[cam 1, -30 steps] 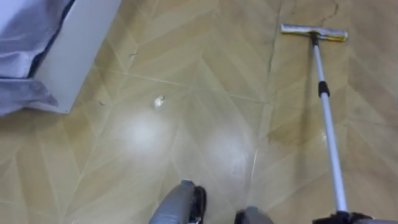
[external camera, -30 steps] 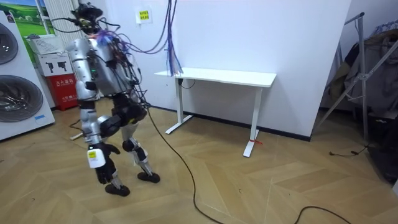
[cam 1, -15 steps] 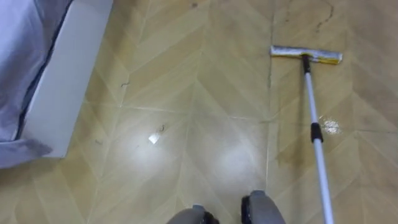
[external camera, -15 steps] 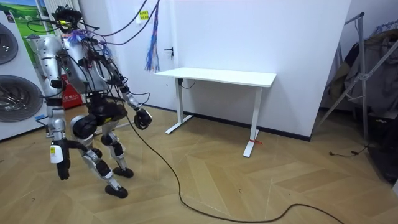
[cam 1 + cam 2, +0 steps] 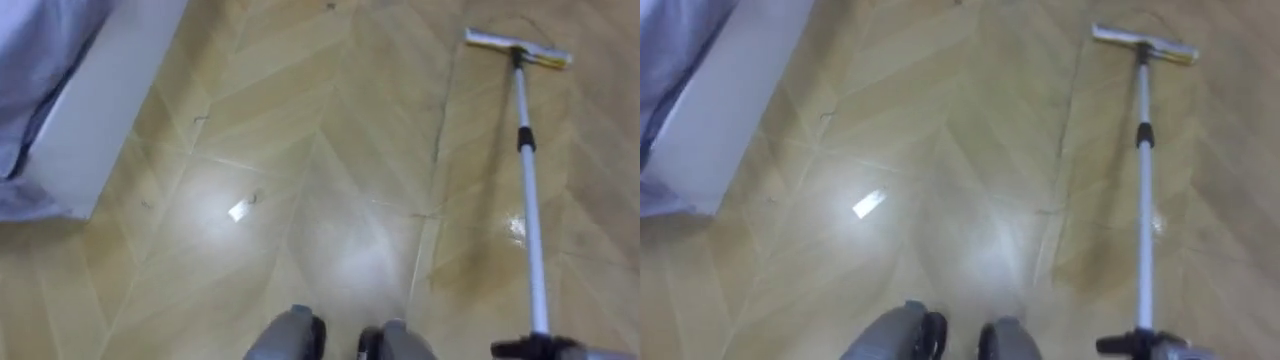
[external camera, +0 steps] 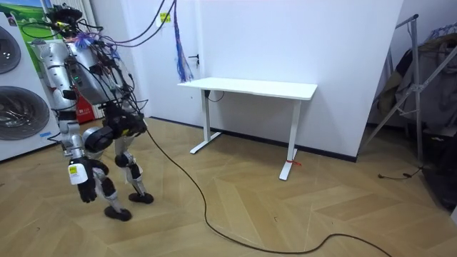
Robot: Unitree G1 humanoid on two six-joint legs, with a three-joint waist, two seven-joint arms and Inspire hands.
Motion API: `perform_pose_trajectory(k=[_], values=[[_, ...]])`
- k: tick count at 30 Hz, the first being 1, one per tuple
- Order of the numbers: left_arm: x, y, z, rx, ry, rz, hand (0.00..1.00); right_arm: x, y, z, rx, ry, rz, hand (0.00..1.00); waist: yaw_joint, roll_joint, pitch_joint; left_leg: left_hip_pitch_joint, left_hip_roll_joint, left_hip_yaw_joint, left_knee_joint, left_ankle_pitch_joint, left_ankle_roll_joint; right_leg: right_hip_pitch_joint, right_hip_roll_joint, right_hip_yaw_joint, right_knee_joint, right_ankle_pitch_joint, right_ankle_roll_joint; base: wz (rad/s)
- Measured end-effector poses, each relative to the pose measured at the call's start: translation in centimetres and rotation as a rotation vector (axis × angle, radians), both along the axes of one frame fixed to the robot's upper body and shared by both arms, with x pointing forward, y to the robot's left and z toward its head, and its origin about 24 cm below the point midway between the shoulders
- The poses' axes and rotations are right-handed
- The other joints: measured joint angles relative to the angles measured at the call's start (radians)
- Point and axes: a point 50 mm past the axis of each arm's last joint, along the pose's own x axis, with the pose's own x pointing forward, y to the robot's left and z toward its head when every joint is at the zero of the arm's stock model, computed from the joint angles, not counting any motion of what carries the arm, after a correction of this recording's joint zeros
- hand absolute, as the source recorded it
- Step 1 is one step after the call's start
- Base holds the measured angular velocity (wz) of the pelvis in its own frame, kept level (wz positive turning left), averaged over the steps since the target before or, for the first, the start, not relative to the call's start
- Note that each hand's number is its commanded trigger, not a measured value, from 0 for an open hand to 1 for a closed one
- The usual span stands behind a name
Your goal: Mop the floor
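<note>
Herringbone wood floor (image 5: pixel 330 150) runs across both eye views, with pale glare patches in the middle and a darker streak left of the mop. A white bed (image 5: pixel 100 100) sits at upper left, grey cloth (image 5: pixel 35 40) draped over it.

In the room view the robot stands on the floor at the room view's left, knees bent and one foot ahead of the other, just in front of the washers (image 6: pixel 18 107). It is well apart from the white table (image 6: pixel 250 88), which stands against the wall. A metal rack (image 6: pixel 414 71) stands at the far right of the room view.

The mop (image 5: pixel 527 190) lies along the right side of the eye views. Its head (image 5: pixel 517 48) is flat on the floor at upper right. The pole slants back toward the robot, down to the lower right edge. There the right hand (image 5: pixel 540 348) is closed round the pole's near end, though the edge cuts most of the hand off.

The left hand (image 6: pixel 84 187) hangs low beside the knee in the room view, touching nothing; it is too small there, so I cannot tell its state.

A small white scrap (image 5: pixel 238 210) lies on the floor left of centre, near the bed and well apart from the mop.
</note>
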Motion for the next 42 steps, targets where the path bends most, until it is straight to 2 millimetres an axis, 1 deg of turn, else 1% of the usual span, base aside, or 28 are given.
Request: perform_pose_trajectory(k=[1, 2, 5, 8, 9, 11, 13, 14, 15, 19, 22, 23, 25, 26, 27, 28, 29, 31, 32, 33, 34, 35, 36, 37, 38, 39, 41, 42], values=[[0.0, -0.4, -0.1, -0.02, 0.003, 0.007, 0.0, -1.5, -0.2, -0.4, 0.014, 0.021, -0.026, 1.0, 0.001, 0.015, -0.0015, 0.013, 0.028, 0.037, -0.001, 0.013, 0.025, 0.02, -0.004, -0.005, -0.01, -0.006, 0.01, 0.0], [0.1, -0.6, -0.2, -0.029, 0.004, -0.001, 0.0, -2.4, -0.3, -0.6, 0.013, 0.041, -0.034, 1.0, 0.0, 0.021, 0.0008, 0.021, 0.031, 0.053, 0.0, 0.017, 0.035, 0.029, -0.014, -0.01, -0.008, -0.013, 0.011, 0.04], [1.7, -1.4, -0.3, -0.044, -0.048, -0.017, 0.0, -7.8, -0.5, -1.5, 0.002, 0.192, -0.047, 1.0, -0.008, 0.026, 0.0, 0.053, -0.006, 0.098, -0.001, -0.016, 0.086, 0.021, -0.065, 0.003, 0.07, -0.041, 0.037, -0.04], [2.3, -1.8, -0.3, -0.05, -0.083, -0.021, 0.0, -11.7, 0.7, -2.2, 0.014, 0.305, -0.053, 1.0, -0.037, 0.047, -0.009, 0.057, -0.02, 0.116, 0.034, -0.071, 0.107, -0.036, -0.081, -0.002, 0.208, -0.006, 0.084, -0.24], [2.3, -1.8, -0.3, -0.051, -0.083, -0.021, 0.0, -12.5, 1.4, -2.5, 0.027, 0.339, -0.05, 1.0, -0.051, 0.052, -0.0064, 0.063, -0.028, 0.112, 0.047, -0.088, 0.114, -0.07, -0.08, 0.009, 0.265, 0.021, 0.088, -0.33], [2.4, -2.0, -0.4, -0.053, -0.088, -0.019, 0.0, -12.9, 2.1, -2.7, 0.035, 0.36, -0.041, 1.0, -0.052, 0.069, 0.0042, 0.07, -0.031, 0.095, 0.063, -0.106, 0.119, -0.109, -0.08, 0.003, 0.266, 0.021, 0.091, -0.61], [2.4, -2.3, -0.4, -0.036, -0.086, -0.021, 0.0, -12.4, 2.8, -3.0, 0.031, 0.354, -0.022, 1.0, -0.059, 0.072, 0.0042, 0.077, -0.069, 0.051, 0.063, -0.11, 0.117, -0.135, -0.085, -0.008, 0.143, 0.027, 0.086, -0.53], [2.4, -2.3, -0.4, -0.03, -0.086, -0.022, 0.0, -12.4, 2.9, -3.0, 0.027, 0.356, -0.019, 1.0, -0.067, 0.072, 0.0042, 0.082, -0.078, 0.046, 0.064, -0.115, 0.118, -0.128, -0.087, -0.012, 0.107, 0.048, 0.08, -0.05], [2.4, -2.8, -0.5, -0.026, -0.082, -0.019, 0.0, -12.2, 3.0, -3.0, 0.018, 0.358, -0.02, 1.0, -0.073, 0.075, 0.0073, 0.087, -0.082, 0.035, 0.076, -0.129, 0.117, -0.109, -0.087, -0.023, 0.091, 0.032, 0.063, 0.0], [2.4, -3.1, -0.6, -0.025, -0.078, -0.017, 0.0, -9.6, 3.2, -2.8, -0.006, 0.338, -0.019, 1.0, -0.068, 0.079, 0.0094, 0.101, -0.104, -0.019, 0.085, -0.139, 0.105, -0.092, -0.09, -0.054, 0.094, 0.028, 0.054, -0.04], [2.2, -2.7, -0.5, 0.003, -0.064, -0.032, 0.0, -6.5, 2.4, -2.2, -0.042, 0.273, -0.023, 1.0, -0.052, 0.063, 0.0142, 0.102, -0.127, -0.043, 0.117, -0.157, 0.084, -0.086, -0.106, -0.074, 0.118, -0.018, 0.03, 0.16], [2.2, -2.4, -0.5, 0.012, -0.057, -0.043, 0.0, -5.6, 2.0, -1.9, -0.052, 0.252, -0.028, 1.0, -0.05, 0.05, 0.0162, 0.098, -0.134, -0.046, 0.139, -0.165, 0.072, -0.086, -0.122, -0.088, 0.148, -0.053, 0.018, 0.52], [2.2, -1.8, -0.4, 0.028, -0.051, -0.058, 0.0, -4.4, 1.5, -1.5, -0.064, 0.208, -0.038, 1.0, -0.044, 0.04, 0.0145, 0.082, -0.114, -0.035, 0.181, -0.182, 0.039, -0.084, -0.125, -0.099, 0.175, -0.083, 0.005, 0.54], [2.1, -1.3, -0.2, 0.04, -0.044, -0.059, 0.0, -3.9, 1.3, -1.4, -0.061, 0.177, -0.042, 1.0, -0.042, 0.031, 0.0122, 0.067, -0.087, -0.006, 0.217, -0.186, 0.012, -0.083, -0.115, -0.105, 0.191, -0.096, -0.007, 0.51], [1.7, -0.8, -0.2, 0.05, -0.03, -0.061, 0.0, -3.6, 1.2, -1.4, -0.051, 0.145, -0.037, 1.0, -0.041, 0.017, 0.0081, 0.044, -0.069, 0.02, 0.274, -0.168, -0.037, -0.078, -0.106, -0.102, 0.208, -0.115, -0.021, 0.55], [1.4, -0.7, -0.1, 0.053, -0.023, -0.063, 0.0, -3.5, 1.2, -1.4, -0.043, 0.13, -0.04, 1.0, -0.041, 0.014, 0.0091, 0.028, -0.063, 0.026, 0.319, -0.145, -0.07, -0.068, -0.102, -0.099, 0.214, -0.122, -0.025, 0.55], [0.7, -0.6, -0.1, 0.051, -0.003, -0.071, 0.0, -3.7, 1.2, -1.5, -0.029, 0.121, -0.051, 1.0, -0.035, 0.002, 0.0152, -0.012, -0.063, 0.023, 0.388, -0.101, -0.086, -0.043, -0.093, -0.092, 0.222, -0.139, -0.032, 0.36], [0.0, -0.9, -0.1, 0.026, 0.004, -0.09, 0.0, -4.7, 1.2, -1.7, -0.007, 0.132, -0.058, 1.0, -0.019, -0.004, 0.0132, -0.038, -0.059, 0.023, 0.286, -0.105, -0.055, -0.007, -0.081, -0.082, 0.216, -0.156, -0.033, 0.12], [-0.9, -1.0, -0.1, 0.007, 0.013, -0.084, 0.0, -5.5, 1.2, -1.8, 0.004, 0.146, -0.061, 1.0, -0.019, -0.001, 0.0123, -0.051, -0.058, 0.019, 0.185, -0.09, -0.038, 0.018, -0.081, -0.081, 0.215, -0.173, -0.028, -0.05], [-1.6, -1.1, -0.1, -0.007, 0.028, -0.081, 0.0, -7.1, 1.1, -2.1, 0.005, 0.175, -0.061, 1.0, -0.02, 0.006, 0.0107, -0.057, -0.051, 0.017, 0.151, -0.046, -0.015, 0.052, -0.08, -0.08, 0.216, -0.195, -0.02, -0.1], [-1.9, -1.2, -0.2, -0.012, 0.035, -0.079, 0.0, -7.9, 1.1, -2.2, 0.002, 0.197, -0.057, 1.0, -0.023, 0.009, 0.0071, -0.048, -0.044, 0.024, 0.149, -0.036, -0.006, 0.064, -0.081, -0.078, 0.216, -0.204, -0.015, -0.1], [-2.0, -1.2, -0.2, -0.022, 0.045, -0.077, 0.0, -9.7, 1.0, -2.3, -0.003, 0.245, -0.05, 1.0, -0.034, 0.012, -0.0072, -0.029, -0.033, 0.047, 0.156, -0.036, 0.013, 0.081, -0.088, -0.078, 0.216, -0.218, -0.005, -0.16], [-2.0, -1.4, -0.2, -0.025, 0.042, -0.074, 0.0, -11.0, 1.0, -2.4, -0.008, 0.284, -0.036, 1.0, -0.041, 0.021, -0.0148, -0.017, -0.026, 0.061, 0.167, -0.044, 0.032, 0.094, -0.092, -0.076, 0.22, -0.224, -0.002, -0.21], [-1.8, -1.4, -0.3, -0.025, 0.031, -0.076, 0.0, -11.4, 1.1, -2.4, -0.009, 0.298, -0.029, 1.0, -0.045, 0.02, -0.0147, -0.011, -0.028, 0.066, 0.17, -0.051, 0.05, 0.094, -0.095, -0.076, 0.23, -0.225, 0.001, -0.38], [-0.8, -1.4, -0.3, -0.024, -0.002, -0.08, 0.0, -12.1, 1.2, -2.5, -0.008, 0.32, -0.024, 1.0, -0.049, 0.016, -0.0112, 0.002, -0.029, 0.082, 0.183, -0.075, 0.069, 0.075, -0.111, -0.084, 0.302, -0.199, 0.039, -0.28], [0.4, -1.4, -0.3, -0.024, -0.033, -0.088, 0.0, -12.7, 1.3, -2.5, -0.007, 0.349, -0.02, 1.0, -0.063, 0.025, -0.0045, 0.011, -0.037, 0.078, 0.203, -0.105, 0.084, 0.026, -0.119, -0.086, 0.411, -0.12, 0.068, -0.18], [2.5, -1.5, -0.2, -0.019, -0.091, -0.109, 0.0, -12.8, 1.5, -2.5, -0.007, 0.373, -0.028, 1.0, -0.075, 0.048, -0.0022, 0.02, -0.046, 0.053, 0.216, -0.13, 0.089, -0.059, -0.116, -0.073, 0.524, 0.0, 0.081, -0.1], [3.7, -1.6, -0.1, -0.013, -0.13, -0.12, 0.0, -11.9, 1.7, -2.5, -0.009, 0.369, -0.026, 1.0, -0.072, 0.056, -0.0015, 0.023, -0.046, 0.044, 0.215, -0.136, 0.09, -0.119, -0.107, -0.065, 0.509, -0.001, 0.08, -0.28]])
